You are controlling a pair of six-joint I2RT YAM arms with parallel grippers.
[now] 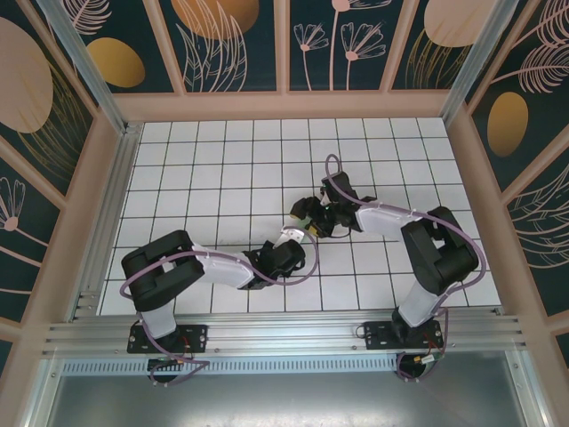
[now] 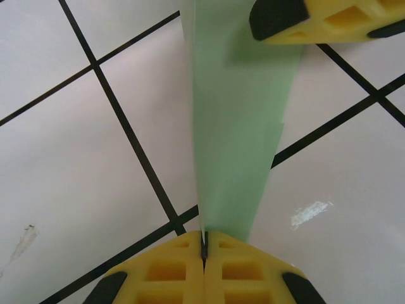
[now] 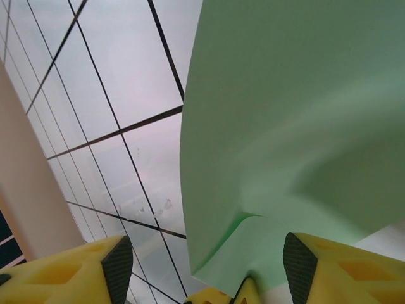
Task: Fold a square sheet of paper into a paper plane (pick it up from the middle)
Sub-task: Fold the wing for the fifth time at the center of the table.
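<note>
Left gripper clamps the folded green paper; right gripper closes on its other end above the tiled surface

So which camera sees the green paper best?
The left wrist view: the green paper runs as a folded strip from the shut left gripper up the picture. The right wrist view shows a curved green sheet very close. From the top view, the arms mostly hide it.

Robot lab test cell, white tiled floor, leaf-patterned wall panels, aluminium rail frame
</note>
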